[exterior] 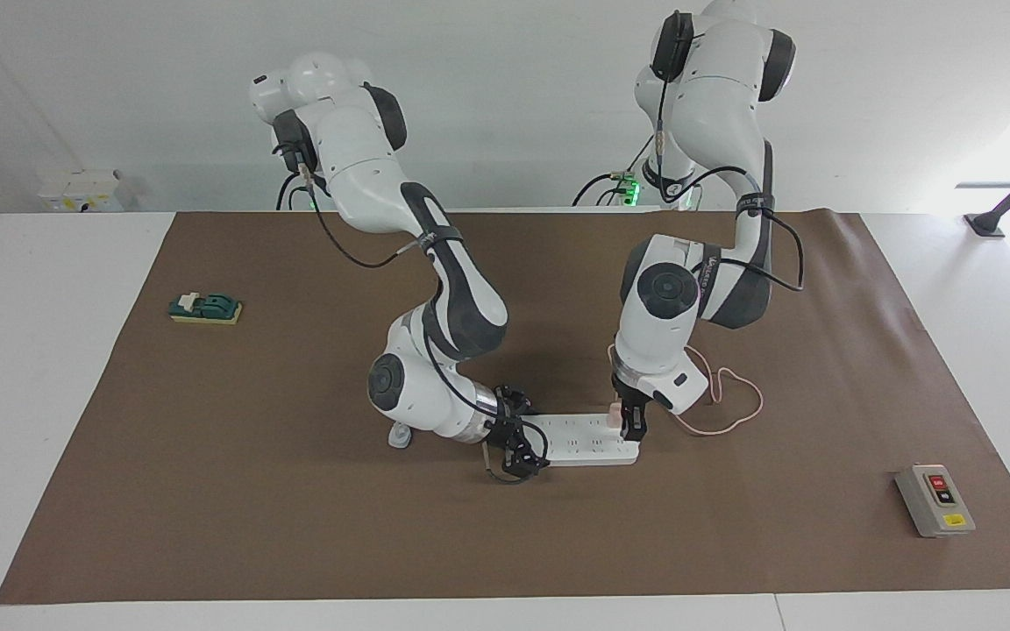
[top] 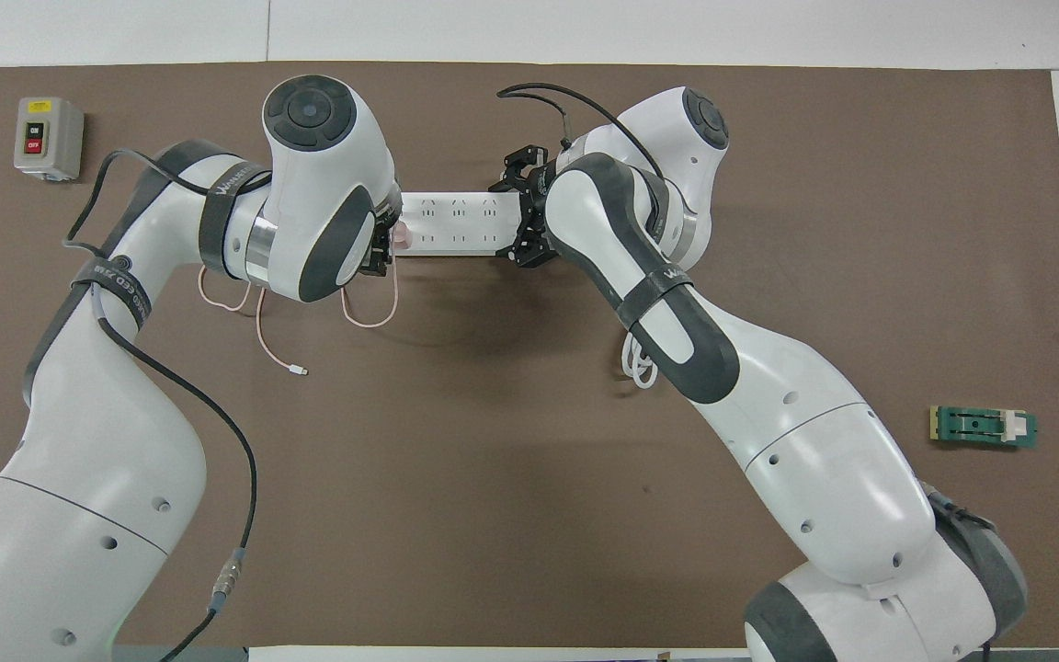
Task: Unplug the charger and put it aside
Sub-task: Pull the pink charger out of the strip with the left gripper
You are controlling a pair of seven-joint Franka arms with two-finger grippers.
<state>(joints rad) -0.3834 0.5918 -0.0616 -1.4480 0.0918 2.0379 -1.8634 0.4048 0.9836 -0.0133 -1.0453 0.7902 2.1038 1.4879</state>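
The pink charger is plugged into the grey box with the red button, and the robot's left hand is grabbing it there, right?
Not quite. The charger is plugged into the white power strip, at its end toward the left arm. The grey box sits apart, with nothing plugged in. The left gripper is indeed down at the charger. The facing view shows this.

White arms (exterior: 365, 184), grey joints, black cables.

charger (exterior: 615, 413): pale pink, thin pink cable
power strip (exterior: 579, 438): white
mat (exterior: 295, 491): plain brown
table (exterior: 32, 350): white
button box (exterior: 935, 500): grey; red and black buttons, yellow label
small block (exterior: 205, 308): green on yellow base, white piece
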